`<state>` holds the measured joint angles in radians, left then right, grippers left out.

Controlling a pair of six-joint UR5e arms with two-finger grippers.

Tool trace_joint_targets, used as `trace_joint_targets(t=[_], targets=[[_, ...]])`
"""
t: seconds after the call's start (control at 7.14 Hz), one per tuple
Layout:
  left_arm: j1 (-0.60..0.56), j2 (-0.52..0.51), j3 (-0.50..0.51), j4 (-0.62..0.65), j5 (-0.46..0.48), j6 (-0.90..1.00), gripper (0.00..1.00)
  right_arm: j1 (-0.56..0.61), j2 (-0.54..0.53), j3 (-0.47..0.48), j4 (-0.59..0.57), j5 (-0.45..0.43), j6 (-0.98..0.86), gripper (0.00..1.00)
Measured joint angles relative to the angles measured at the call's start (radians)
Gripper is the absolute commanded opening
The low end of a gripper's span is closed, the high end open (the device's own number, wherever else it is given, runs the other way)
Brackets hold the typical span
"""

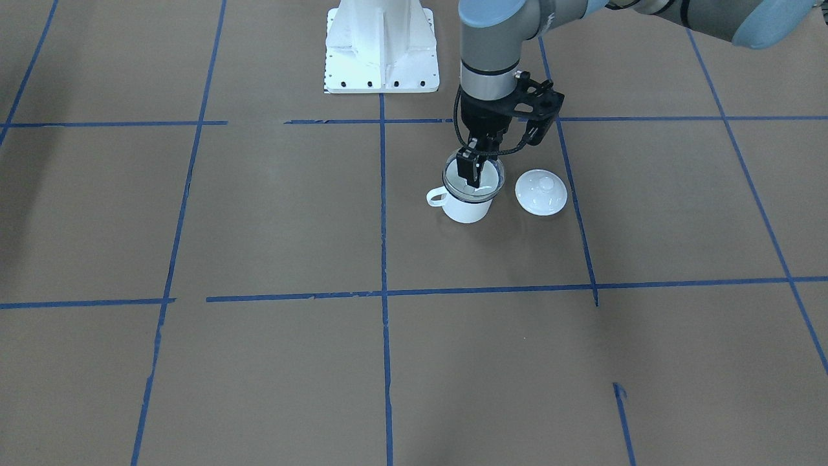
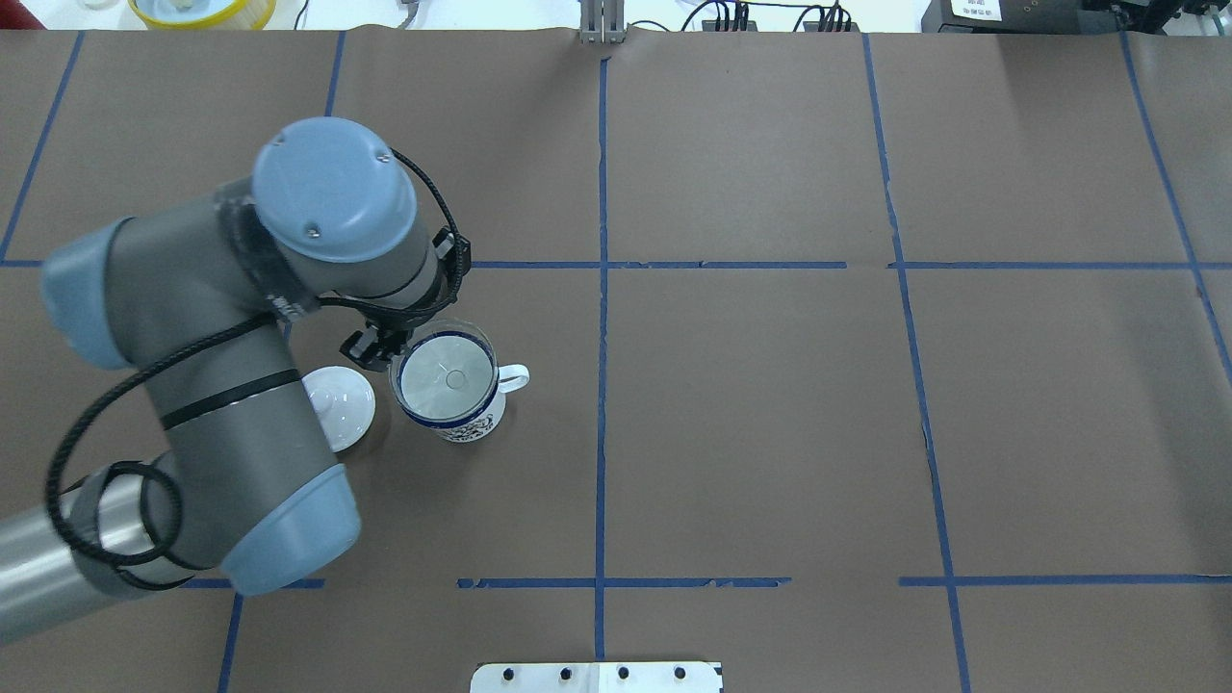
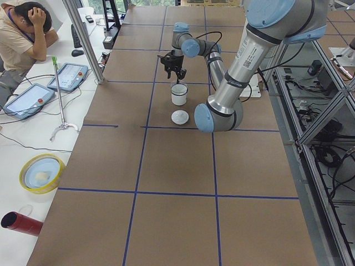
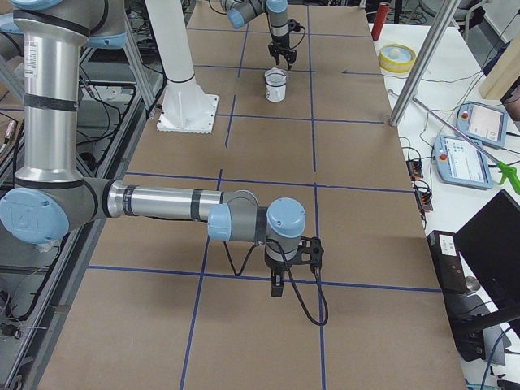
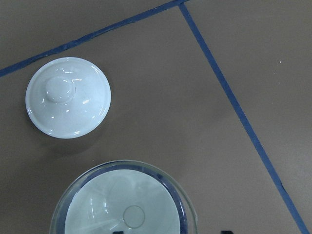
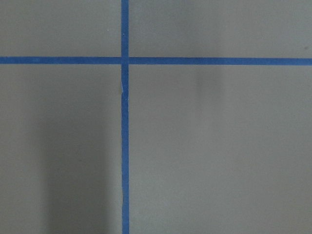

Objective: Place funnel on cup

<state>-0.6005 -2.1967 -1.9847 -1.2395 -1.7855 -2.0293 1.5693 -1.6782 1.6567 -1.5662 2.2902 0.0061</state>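
One light, slick, probably brittle clear funnel [image 2: 448, 377] sits in the enamel mug [image 2: 472, 423]; left gripper [image 1: 470, 180] straddles its thin rim, the sensible hold, pinch or release unclear.

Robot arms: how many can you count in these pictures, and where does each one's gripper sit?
2. The left gripper is at the funnel over the cup, beside the lid; the right gripper hangs above the table by a blue tape line.

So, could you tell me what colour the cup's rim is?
Dark blue; the cup rim shows best overhead.
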Motion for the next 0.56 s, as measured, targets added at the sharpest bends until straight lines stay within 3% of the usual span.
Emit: trace_joint_targets(t=[0.14,0.42,0.56], targets=[[-0.018,0.051,-0.077,-0.004,-0.004,0.119,0.73,0.0,0.0,0.0,0.0,0.0,0.0,1.0],[-0.104,0.154,-0.13,-0.088,-0.082,0.398,0.77,0.0,0.0,-0.001,0.0,0.0,0.0,1.0],[-0.172,0.221,-0.13,-0.175,-0.149,0.525,0.99,0.0,0.0,0.0,0.0,0.0,0.0,1.0]])
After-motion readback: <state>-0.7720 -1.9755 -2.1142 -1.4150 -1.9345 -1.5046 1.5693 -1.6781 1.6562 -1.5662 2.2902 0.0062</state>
